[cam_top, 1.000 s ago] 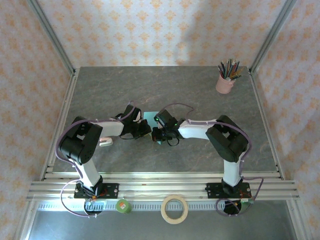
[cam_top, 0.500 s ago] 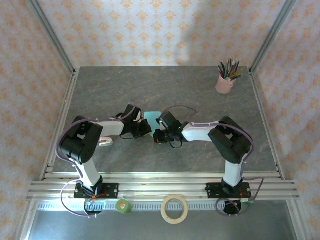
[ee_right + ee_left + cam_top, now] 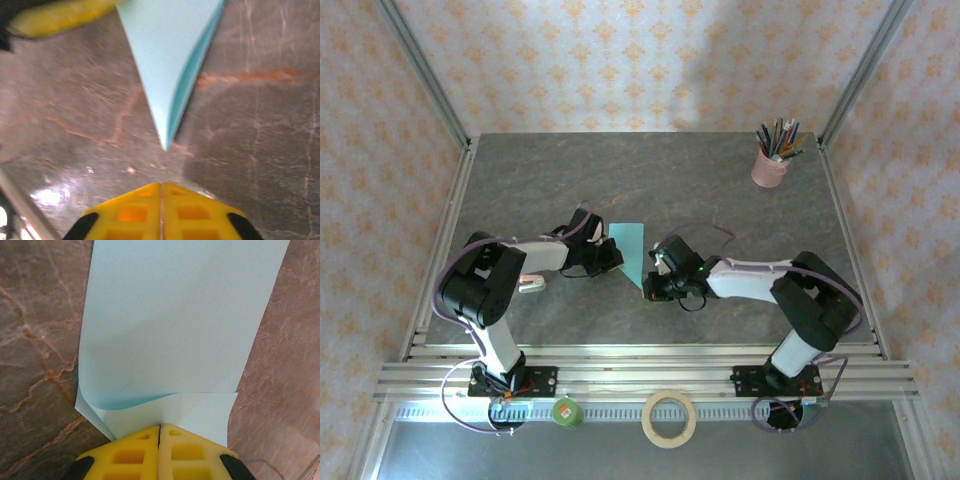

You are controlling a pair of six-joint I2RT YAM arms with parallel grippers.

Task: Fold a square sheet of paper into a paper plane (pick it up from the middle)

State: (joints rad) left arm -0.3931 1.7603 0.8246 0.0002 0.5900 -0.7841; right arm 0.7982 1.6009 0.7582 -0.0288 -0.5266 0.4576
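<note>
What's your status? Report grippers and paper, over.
Left gripper shut on the sheet, at its edge. Right gripper shut, empty, just off its pointed tip. Pen cup far off.

There are two grippers, the left gripper (image 3: pixel 614 258) and the right gripper (image 3: pixel 649 288); one square sheet of paper (image 3: pixel 630 245); one pink cup (image 3: pixel 769 171) far right; one tape roll (image 3: pixel 669 418) and one green round object (image 3: pixel 566 411) near.

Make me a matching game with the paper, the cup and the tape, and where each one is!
Things:
1. paper
2. cup
3. tape

Places:
A. far right corner of the table
B. on the metal ledge at the near edge
C. middle of the table

Pairs: 1-C, 2-A, 3-B
</note>
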